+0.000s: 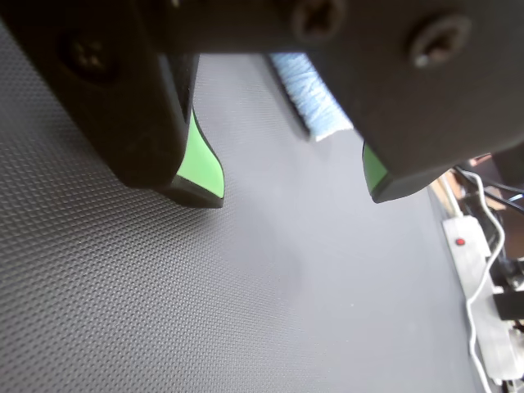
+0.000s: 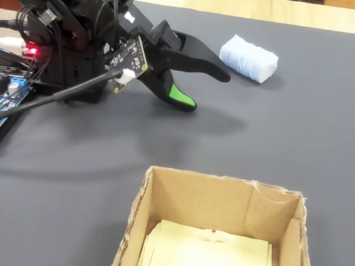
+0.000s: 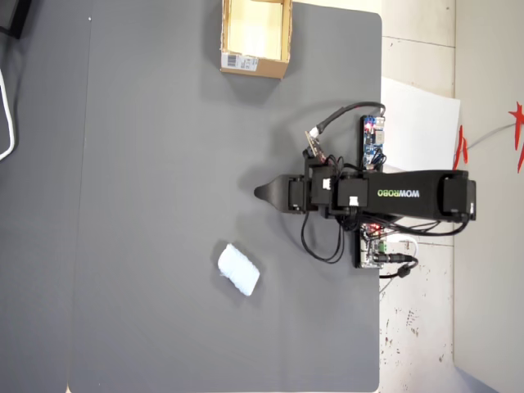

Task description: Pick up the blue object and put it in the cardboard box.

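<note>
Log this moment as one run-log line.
hand: open, empty, low over mat | pad: on mat, apart from hand, not grasped | box: upright, open, no pad inside | stage: before pickup

The arm [image 3: 409,194] bears "WOWROBO"; the box label is unreadable.

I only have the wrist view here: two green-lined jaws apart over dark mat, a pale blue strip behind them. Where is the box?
Observer: The overhead view shows the cardboard box at the mat's top edge, far from the gripper.
Operator: Anything in it?
Observer: In the fixed view the cardboard box holds only pale yellow sheets.
Operator: Is the blue object gripped?
Observer: No. The blue object lies on the mat, clear of the open gripper.
</note>
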### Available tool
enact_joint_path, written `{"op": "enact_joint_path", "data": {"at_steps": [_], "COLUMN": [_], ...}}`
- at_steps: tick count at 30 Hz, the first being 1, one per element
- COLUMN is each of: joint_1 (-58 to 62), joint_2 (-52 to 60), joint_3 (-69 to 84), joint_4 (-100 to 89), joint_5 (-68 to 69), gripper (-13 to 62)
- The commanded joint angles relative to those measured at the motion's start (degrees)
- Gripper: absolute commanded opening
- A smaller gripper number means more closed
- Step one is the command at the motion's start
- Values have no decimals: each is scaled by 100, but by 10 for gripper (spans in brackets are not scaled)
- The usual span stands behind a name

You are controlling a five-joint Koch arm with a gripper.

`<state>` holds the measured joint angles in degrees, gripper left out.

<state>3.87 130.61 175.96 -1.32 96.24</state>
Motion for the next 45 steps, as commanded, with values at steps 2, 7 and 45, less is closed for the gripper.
{"op": "enact_joint_path", "data": {"at_steps": [2, 7, 45], "joint_1": [-18, -114, -3261], "joint_2": [510, 510, 510], "joint_3": [272, 264, -650], "joint_4": [475, 457, 141], "joint_5": [237, 519, 615], "gripper": [340, 336, 329]}}
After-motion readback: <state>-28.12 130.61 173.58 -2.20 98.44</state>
